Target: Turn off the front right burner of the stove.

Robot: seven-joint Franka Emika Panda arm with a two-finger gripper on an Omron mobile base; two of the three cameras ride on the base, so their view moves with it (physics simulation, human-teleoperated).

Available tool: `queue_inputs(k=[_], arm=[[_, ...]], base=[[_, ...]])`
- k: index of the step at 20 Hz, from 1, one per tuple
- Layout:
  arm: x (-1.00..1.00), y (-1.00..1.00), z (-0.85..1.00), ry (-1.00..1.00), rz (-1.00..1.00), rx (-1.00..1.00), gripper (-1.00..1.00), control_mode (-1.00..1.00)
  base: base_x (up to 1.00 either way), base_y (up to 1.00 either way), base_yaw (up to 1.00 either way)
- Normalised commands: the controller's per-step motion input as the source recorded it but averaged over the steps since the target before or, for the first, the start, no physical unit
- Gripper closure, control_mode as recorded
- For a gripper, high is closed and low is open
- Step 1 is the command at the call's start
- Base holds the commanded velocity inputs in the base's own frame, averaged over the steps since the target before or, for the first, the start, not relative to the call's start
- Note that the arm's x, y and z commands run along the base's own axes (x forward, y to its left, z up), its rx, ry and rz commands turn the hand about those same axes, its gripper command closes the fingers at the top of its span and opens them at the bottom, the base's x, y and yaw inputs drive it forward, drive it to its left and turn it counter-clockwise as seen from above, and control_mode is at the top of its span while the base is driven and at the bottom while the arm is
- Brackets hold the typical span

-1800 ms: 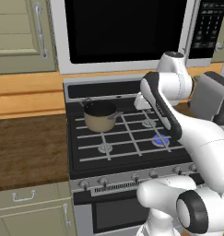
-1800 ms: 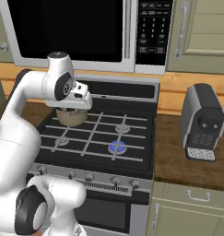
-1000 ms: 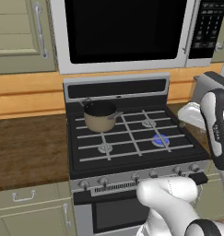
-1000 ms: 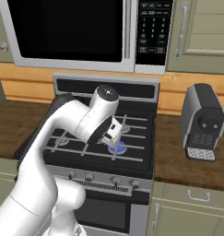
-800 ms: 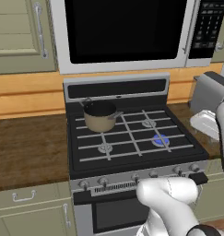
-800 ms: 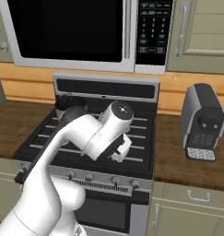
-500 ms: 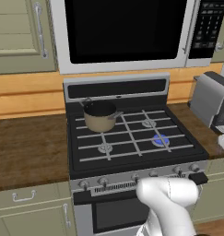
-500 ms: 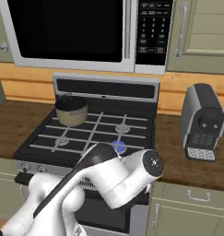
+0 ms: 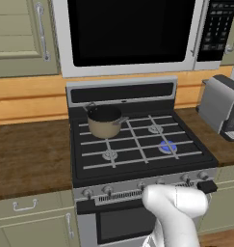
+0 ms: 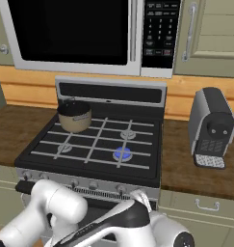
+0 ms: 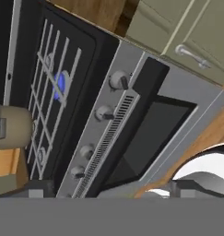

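Kitchen stove (image 9: 137, 144) front panel faces the hand, yet the front right burner (image 9: 167, 145) glows blue, its knob (image 11: 118, 80) unturned; finger state cannot be told.

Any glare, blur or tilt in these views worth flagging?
Left base view: flat even light, no glare; the front right burner glows blue. Right base view: soft and slightly blurred, the stove still readable. Hand view: rolled steeply, the knobs running diagonally.
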Motion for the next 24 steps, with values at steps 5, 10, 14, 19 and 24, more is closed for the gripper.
queue_inputs(k=[5,10,14,19,24], arm=[[0.21,-0.05,-0.37,-0.11,-0.03,0.04,-1.00,-1.00],[0.44,0.00,-0.30,-0.18,-0.01,-0.09,-1.00,-1.00],[0.42,0.01,-0.49,-0.28,0.00,-0.18,-1.00,-1.00],[0.44,0.15,-0.53,-0.25,-0.03,-0.11,-1.00,-1.00],[0.45,0.06,-0.24,-0.28,-0.04,-0.04,-1.00,-1.00]], base=[[0.00,0.00,0.00],[0.00,0.00,0.00],[0.00,0.00,0.00],[0.00,0.00,0.00],[0.00,0.00,0.00]])
